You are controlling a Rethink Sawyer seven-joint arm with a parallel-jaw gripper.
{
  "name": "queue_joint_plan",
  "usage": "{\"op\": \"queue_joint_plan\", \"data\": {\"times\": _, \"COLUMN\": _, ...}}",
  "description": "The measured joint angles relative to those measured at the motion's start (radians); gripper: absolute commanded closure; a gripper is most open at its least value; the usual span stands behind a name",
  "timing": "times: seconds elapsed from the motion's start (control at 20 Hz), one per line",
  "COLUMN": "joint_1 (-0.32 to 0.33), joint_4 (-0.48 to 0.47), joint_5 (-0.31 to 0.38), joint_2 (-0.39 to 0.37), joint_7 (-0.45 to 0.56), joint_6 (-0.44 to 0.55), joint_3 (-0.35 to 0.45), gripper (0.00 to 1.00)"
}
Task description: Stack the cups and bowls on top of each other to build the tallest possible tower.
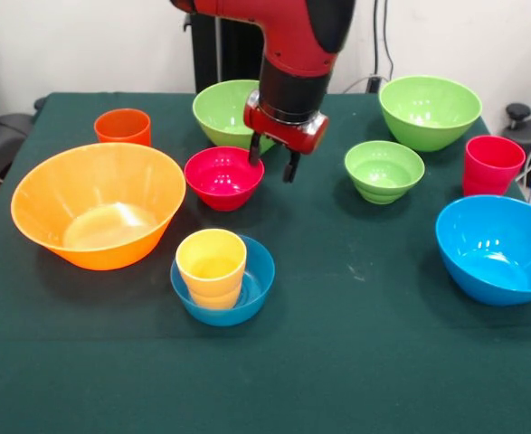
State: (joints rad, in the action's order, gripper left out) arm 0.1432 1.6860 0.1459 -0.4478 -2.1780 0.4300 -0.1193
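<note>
My gripper (272, 161) hangs open and empty just right of the small red bowl (223, 177), above the table's middle. The yellow ribbed cup (212, 268) stands upright inside the small blue bowl (251, 294) in front of it. The very wide orange bowl (98, 204) sits at the left, the orange cup (122, 127) behind it. One big green bowl (223, 110) is behind the gripper, the other (429, 110) at the far right. The small green bowl (384, 170), red cup (492, 165) and big blue bowl (497, 248) stand at the right. No tall tower shows.
The dark green table cloth (337, 362) lies bare along the near side. The red and black arm (297, 54) comes down from the top centre. Black equipment (518, 116) sits past the table's right edge.
</note>
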Motion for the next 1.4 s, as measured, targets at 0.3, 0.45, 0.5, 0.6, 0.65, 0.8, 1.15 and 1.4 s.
{"op": "queue_joint_plan", "data": {"times": 0.3, "joint_1": -0.057, "joint_4": 0.01, "joint_5": 0.0, "joint_2": 0.044, "joint_7": 0.0, "joint_6": -0.016, "joint_3": -0.075, "gripper": 0.0}}
{"op": "queue_joint_plan", "data": {"times": 0.45, "joint_1": -0.076, "joint_4": 0.013, "joint_5": 0.0, "joint_2": 0.071, "joint_7": 0.0, "joint_6": -0.051, "joint_3": -0.104, "gripper": 0.0}}
{"op": "queue_joint_plan", "data": {"times": 0.5, "joint_1": -0.078, "joint_4": 0.014, "joint_5": 0.0, "joint_2": 0.075, "joint_7": 0.0, "joint_6": -0.059, "joint_3": -0.109, "gripper": 0.0}}
{"op": "queue_joint_plan", "data": {"times": 0.6, "joint_1": -0.081, "joint_4": 0.015, "joint_5": 0.0, "joint_2": 0.09, "joint_7": 0.0, "joint_6": -0.084, "joint_3": -0.119, "gripper": 0.0}}
{"op": "queue_joint_plan", "data": {"times": 0.65, "joint_1": -0.081, "joint_4": 0.016, "joint_5": -0.001, "joint_2": 0.098, "joint_7": 0.0, "joint_6": -0.099, "joint_3": -0.124, "gripper": 0.0}}
{"op": "queue_joint_plan", "data": {"times": 0.8, "joint_1": -0.079, "joint_4": 0.017, "joint_5": -0.001, "joint_2": 0.117, "joint_7": 0.0, "joint_6": -0.147, "joint_3": -0.132, "gripper": 0.0}}
{"op": "queue_joint_plan", "data": {"times": 1.15, "joint_1": -0.08, "joint_4": 0.027, "joint_5": -0.001, "joint_2": 0.114, "joint_7": 0.0, "joint_6": -0.169, "joint_3": -0.135, "gripper": 0.0}}
{"op": "queue_joint_plan", "data": {"times": 1.4, "joint_1": -0.093, "joint_4": 0.027, "joint_5": -0.001, "joint_2": 0.115, "joint_7": 0.0, "joint_6": -0.169, "joint_3": -0.142, "gripper": 0.0}}
